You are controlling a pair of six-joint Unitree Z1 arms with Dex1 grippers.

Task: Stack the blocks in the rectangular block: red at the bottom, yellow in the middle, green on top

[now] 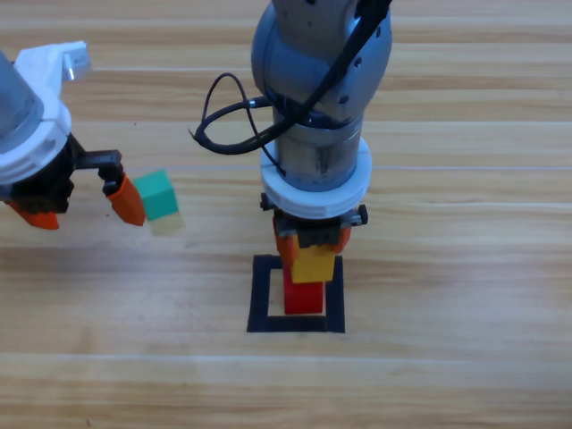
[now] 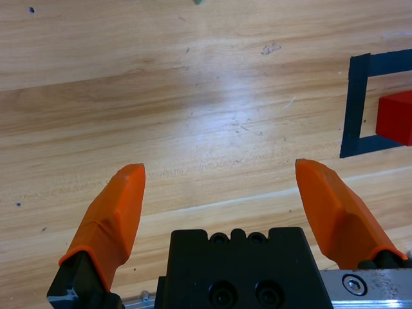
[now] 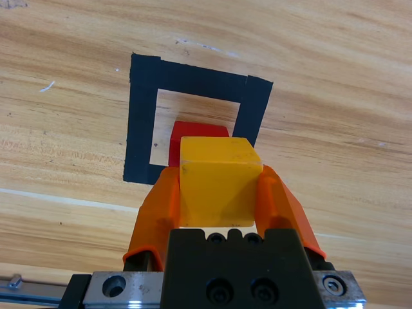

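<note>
The right gripper [image 3: 219, 193], fingers clamped on yellow [image 1: 314, 264], hangs over red [image 1: 304, 298] inside the tape outline [image 1: 260, 295], where an off-centre release could topple it; green [image 1: 159, 195] sits left of the outline beside the open-fingered left gripper [image 1: 85, 210].

The right arm comes straight down through the middle, its wrist pointing at the worktop. Its right gripper [image 3: 220, 193] has both orange fingers [image 3: 156, 215] pressed flat against opposite sides of the yellow cube [image 3: 215, 183], which sits squarely between them and sticks out past their tips. Over at the left edge the left gripper [image 2: 222, 187] hangs idle, its fingers [image 2: 112, 219] spread wide apart with only bare space between them.
</note>
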